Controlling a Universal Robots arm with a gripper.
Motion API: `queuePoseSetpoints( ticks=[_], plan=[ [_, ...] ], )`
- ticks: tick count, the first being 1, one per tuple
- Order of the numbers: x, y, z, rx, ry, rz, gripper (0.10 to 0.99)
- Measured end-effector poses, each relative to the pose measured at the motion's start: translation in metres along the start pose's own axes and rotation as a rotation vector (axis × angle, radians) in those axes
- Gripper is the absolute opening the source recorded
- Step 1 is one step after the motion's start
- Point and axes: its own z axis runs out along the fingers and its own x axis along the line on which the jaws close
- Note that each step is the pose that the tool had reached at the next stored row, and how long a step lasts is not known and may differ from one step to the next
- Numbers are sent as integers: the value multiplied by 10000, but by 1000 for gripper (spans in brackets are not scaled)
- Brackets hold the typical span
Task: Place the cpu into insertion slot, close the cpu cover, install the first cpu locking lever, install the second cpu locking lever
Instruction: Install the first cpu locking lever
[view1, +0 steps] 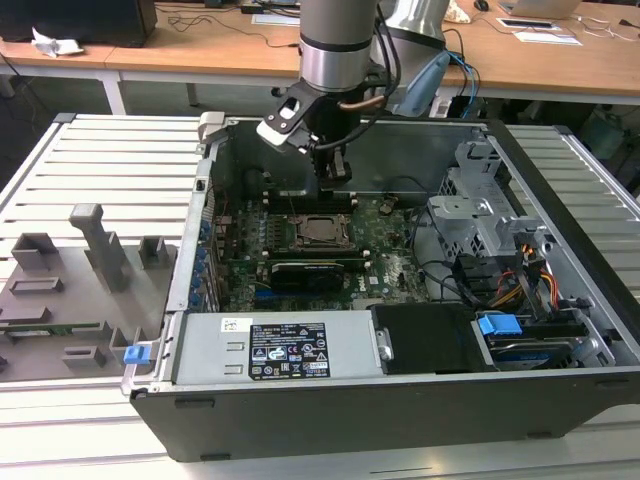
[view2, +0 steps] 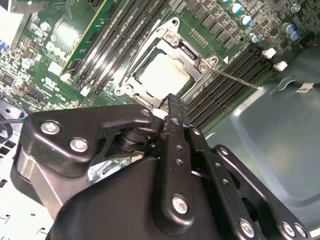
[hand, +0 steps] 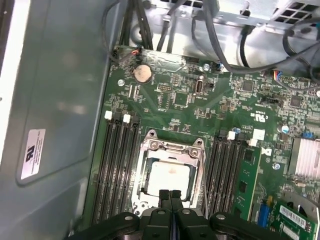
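The gripper (hand: 170, 194) had its 2 fingers pressed together with nothing between them, and their tips hung just above the near edge of the CPU socket in both wrist views. In the exterior view the gripper (view1: 335, 180) reached down into the open computer case (view1: 400, 425), over the motherboard (view1: 390, 255).

The cpu (hand: 170, 177) sat flat in the socket, its pale metal top showing through the window of the cpu cover (hand: 172, 147), which lay down over it. In the second wrist view the cpu (view2: 162, 75) lay just beyond the fingertips, and a thin locking lever (view2: 235, 78) ran out from 1 corner of the cover across the memory slots (view2: 220, 85).

Memory slots (hand: 117, 165) flanked the socket on both sides. A coin cell (hand: 143, 73) sat farther along the board.
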Motion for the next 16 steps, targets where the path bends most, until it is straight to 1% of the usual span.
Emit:
queuePoseSetpoints(
  ticks=[2, 7, 9, 12, 16],
  plan=[
    [0, 0, 0, 4, 7, -260, 106],
    [0, 0, 0, 11, 19, -665, 106],
    [0, 0, 0, 15, 26, -915, 106],
    [0, 0, 0, 24, 43, -1487, 106],
    [0, 0, 0, 32, 57, -1990, 106]
  ],
)
